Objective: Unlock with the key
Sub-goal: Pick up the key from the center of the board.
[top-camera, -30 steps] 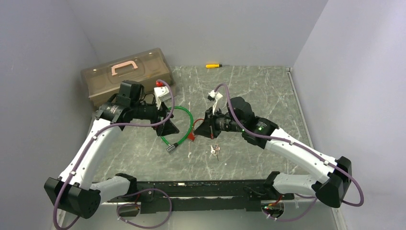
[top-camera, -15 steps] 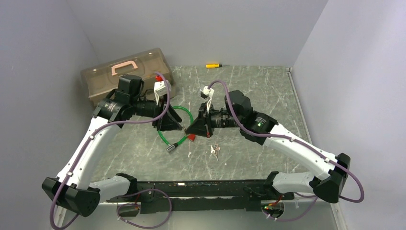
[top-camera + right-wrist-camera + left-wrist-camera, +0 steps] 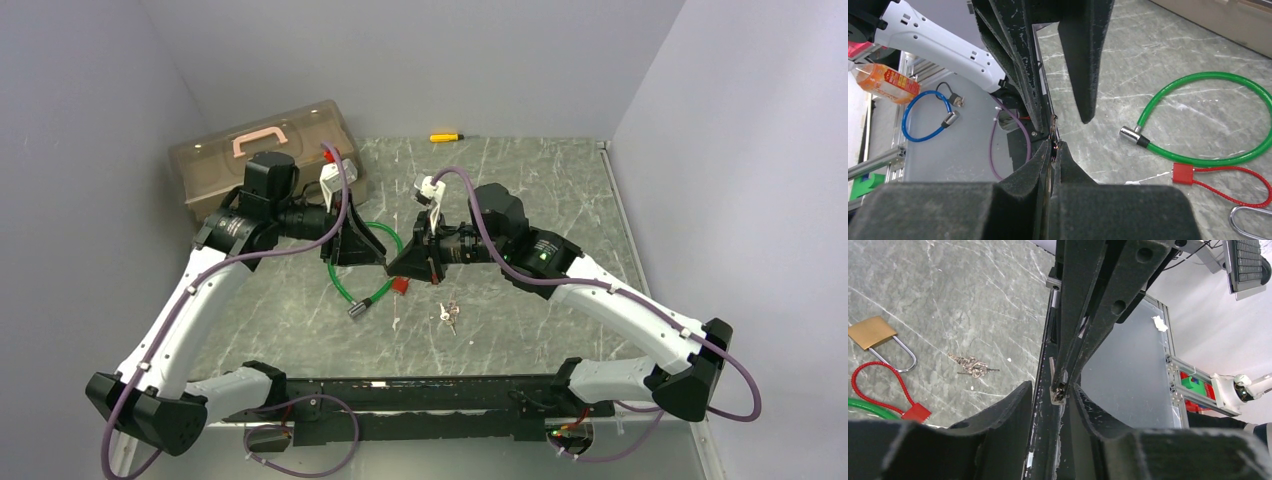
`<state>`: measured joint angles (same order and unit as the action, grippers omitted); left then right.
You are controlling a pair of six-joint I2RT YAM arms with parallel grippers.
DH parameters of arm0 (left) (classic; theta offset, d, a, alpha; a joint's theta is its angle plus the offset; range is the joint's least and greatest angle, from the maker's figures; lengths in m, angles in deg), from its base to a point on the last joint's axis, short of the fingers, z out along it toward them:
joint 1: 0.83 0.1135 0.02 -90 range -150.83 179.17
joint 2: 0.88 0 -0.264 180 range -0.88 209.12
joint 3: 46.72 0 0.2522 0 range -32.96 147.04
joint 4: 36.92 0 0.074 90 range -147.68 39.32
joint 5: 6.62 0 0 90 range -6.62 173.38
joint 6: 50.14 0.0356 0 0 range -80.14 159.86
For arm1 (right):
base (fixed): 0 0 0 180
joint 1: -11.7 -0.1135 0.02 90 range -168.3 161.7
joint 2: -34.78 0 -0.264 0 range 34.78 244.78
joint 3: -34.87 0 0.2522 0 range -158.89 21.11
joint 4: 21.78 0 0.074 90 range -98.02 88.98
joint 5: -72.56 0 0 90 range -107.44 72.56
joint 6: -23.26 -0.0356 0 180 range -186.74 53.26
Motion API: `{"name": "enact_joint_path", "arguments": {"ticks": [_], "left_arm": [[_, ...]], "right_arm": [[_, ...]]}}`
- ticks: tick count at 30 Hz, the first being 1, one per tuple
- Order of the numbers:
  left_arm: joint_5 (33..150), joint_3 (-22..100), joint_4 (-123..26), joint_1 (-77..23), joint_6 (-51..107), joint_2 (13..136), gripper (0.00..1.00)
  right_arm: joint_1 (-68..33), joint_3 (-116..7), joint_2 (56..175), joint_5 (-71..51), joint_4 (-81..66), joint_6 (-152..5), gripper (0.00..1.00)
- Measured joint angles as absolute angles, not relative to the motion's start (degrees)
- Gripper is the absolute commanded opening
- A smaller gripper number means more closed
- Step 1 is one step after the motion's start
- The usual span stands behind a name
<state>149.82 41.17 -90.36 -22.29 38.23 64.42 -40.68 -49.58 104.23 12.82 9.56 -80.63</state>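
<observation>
My right gripper (image 3: 393,267) is held above the table, shut on a small key (image 3: 1058,391) that sticks out of its tips (image 3: 1053,146). My left gripper (image 3: 377,257) faces it tip to tip. Its jaws (image 3: 1050,388) stand either side of the key with a gap on the left side, so it is open. A brass padlock (image 3: 870,331) lies on the table below, hidden in the top view. A red cable lock (image 3: 1182,173) and a green cable lock (image 3: 362,290) lie beside it.
A loose bunch of keys (image 3: 449,314) lies on the marble table (image 3: 560,190) just in front of the right gripper. A brown toolbox (image 3: 265,155) stands at the back left, and a yellow screwdriver (image 3: 446,136) lies by the back wall.
My left gripper has swung right to meet the right gripper and its jaws have narrowed around the key. The right gripper has moved left and up, still shut on the key.
</observation>
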Motion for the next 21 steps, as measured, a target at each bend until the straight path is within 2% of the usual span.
{"name": "enact_joint_path", "arguments": {"ticks": [4, 8, 13, 18, 21], "left_arm": [[149.82, 41.17, -90.45, -22.99, 37.69, 64.2, 0.26], [149.79, 41.67, -92.42, -23.73, 38.1, 64.6, 0.24], [149.49, 42.39, -93.82, -24.04, 39.33, 65.03, 0.02], [148.44, 42.85, -93.51, -24.06, 38.52, 64.99, 0.0], [148.4, 42.92, -93.53, -24.06, 38.54, 64.99, 0.0]], "right_arm": [[-40.77, -49.87, 104.23, 12.49, 9.63, -80.11, 0.0], [-40.79, -50.28, 104.23, 11.55, 9.61, -79.71, 0.0], [-40.79, -50.3, 104.23, 11.12, 9.63, -79.34, 0.0], [-40.81, -50.3, 104.21, 10.64, 9.43, -78.86, 0.0], [-40.86, -50.33, 104.19, 10.5, 9.36, -78.84, 0.06]]}}
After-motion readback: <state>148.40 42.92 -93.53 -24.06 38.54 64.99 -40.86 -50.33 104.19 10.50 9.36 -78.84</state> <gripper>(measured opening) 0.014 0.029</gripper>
